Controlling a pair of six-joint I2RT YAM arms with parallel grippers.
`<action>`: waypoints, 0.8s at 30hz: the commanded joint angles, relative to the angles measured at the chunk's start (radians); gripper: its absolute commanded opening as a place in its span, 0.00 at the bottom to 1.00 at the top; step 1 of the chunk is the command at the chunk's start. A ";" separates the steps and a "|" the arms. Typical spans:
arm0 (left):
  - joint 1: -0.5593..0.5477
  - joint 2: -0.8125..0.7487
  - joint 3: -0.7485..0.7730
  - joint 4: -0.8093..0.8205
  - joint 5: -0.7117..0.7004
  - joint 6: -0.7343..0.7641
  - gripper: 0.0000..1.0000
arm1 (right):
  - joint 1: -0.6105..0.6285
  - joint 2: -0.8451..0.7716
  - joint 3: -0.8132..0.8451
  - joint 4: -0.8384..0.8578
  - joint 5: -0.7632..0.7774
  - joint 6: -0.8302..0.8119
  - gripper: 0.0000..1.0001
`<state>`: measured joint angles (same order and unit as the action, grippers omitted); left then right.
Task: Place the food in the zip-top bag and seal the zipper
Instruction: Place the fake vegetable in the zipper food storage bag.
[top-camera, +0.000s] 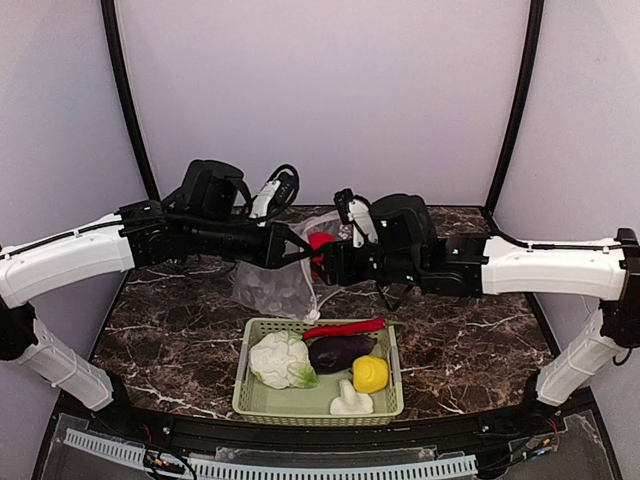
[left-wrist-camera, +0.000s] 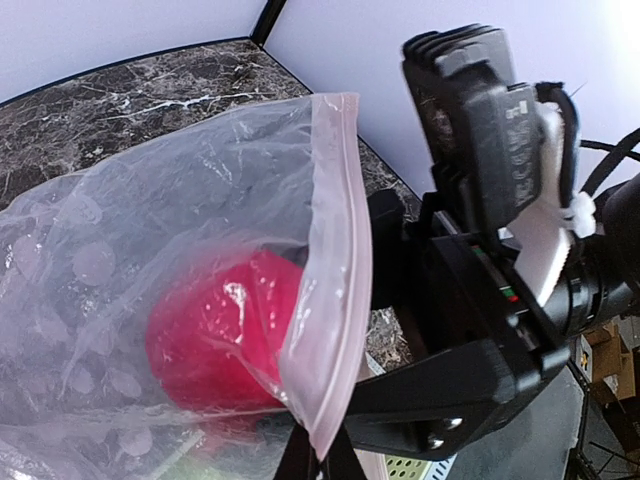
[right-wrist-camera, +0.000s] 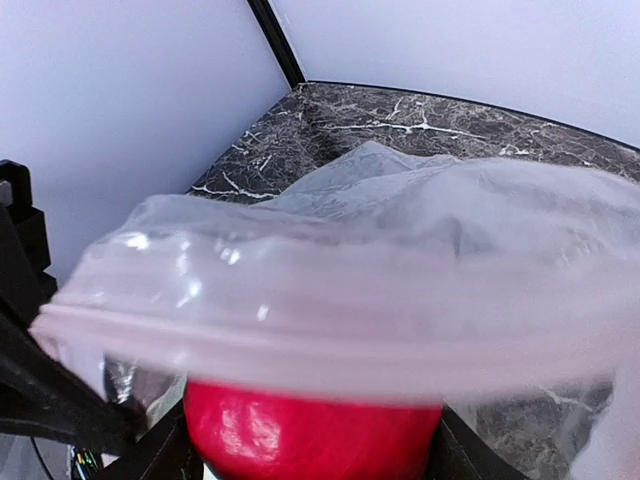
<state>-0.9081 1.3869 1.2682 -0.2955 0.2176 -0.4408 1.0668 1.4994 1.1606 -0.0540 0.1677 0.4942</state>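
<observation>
Grip check: right gripper (top-camera: 325, 256) clamped around glossy red toy pepper (left-wrist-camera: 225, 335), behind film at mouth of clear crinkly zip-top bag (top-camera: 272, 285), just beyond far rim of pale green perforated basket (top-camera: 243, 390). Left gripper (top-camera: 303, 246) pinched shut on pinkish zip strip (left-wrist-camera: 335, 250). Bag body hanging from pepper toward basket's far left corner.

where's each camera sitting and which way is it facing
top external: above and behind the bases, looking down on the left arm, right arm, basket and zip-top bag.
left wrist: on left arm, faces bag and right arm; left gripper at bottom.
right wrist: on right arm, faces zipper; its fingers below.
all three share the red pepper.
</observation>
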 joint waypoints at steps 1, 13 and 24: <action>-0.006 -0.034 -0.016 0.061 0.052 -0.024 0.01 | -0.002 0.043 0.066 -0.023 0.006 -0.014 0.65; 0.025 -0.072 -0.053 0.075 -0.001 -0.069 0.01 | -0.002 0.019 0.072 -0.076 0.025 -0.019 0.88; 0.072 -0.071 -0.083 0.082 -0.001 -0.091 0.01 | -0.001 -0.127 0.058 -0.165 -0.071 0.030 0.88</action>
<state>-0.8482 1.3464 1.2083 -0.2329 0.2188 -0.5171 1.0641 1.4605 1.2175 -0.1963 0.1444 0.4915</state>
